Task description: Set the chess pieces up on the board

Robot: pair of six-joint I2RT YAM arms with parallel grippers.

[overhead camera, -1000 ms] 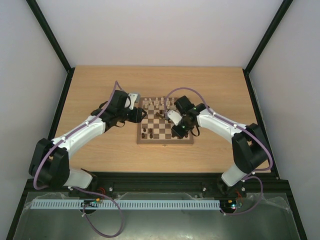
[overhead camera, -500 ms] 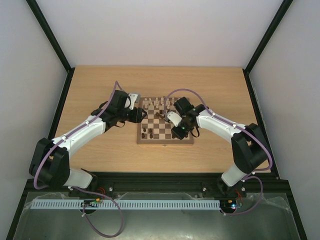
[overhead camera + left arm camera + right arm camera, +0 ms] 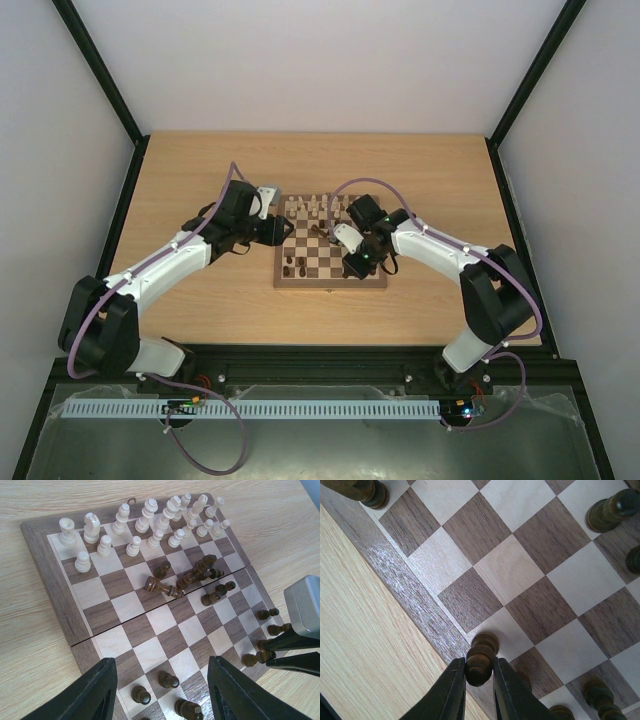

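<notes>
The board (image 3: 330, 286) lies in the middle of the table. Cream chess pieces (image 3: 150, 525) stand in two rows along its far edge. Several dark pieces (image 3: 192, 577) lie toppled near the board's middle, and other dark pawns (image 3: 168, 680) stand along the near rows. My right gripper (image 3: 479, 676) is shut on the head of a dark pawn (image 3: 481, 655) that stands on a cream square beside the board's rim (image 3: 415, 605). It also shows in the top view (image 3: 357, 262). My left gripper (image 3: 162, 682) is open and empty, well above the board's left side (image 3: 283, 230).
The bare wooden table (image 3: 200, 290) surrounds the board. The right gripper's fingers and grey camera housing (image 3: 305, 605) reach in at the right of the left wrist view, close to standing dark pawns (image 3: 267, 614). Black frame rails run along the table's sides.
The right gripper has edged very slightly over the board's right side. The left arm has not visibly moved.
</notes>
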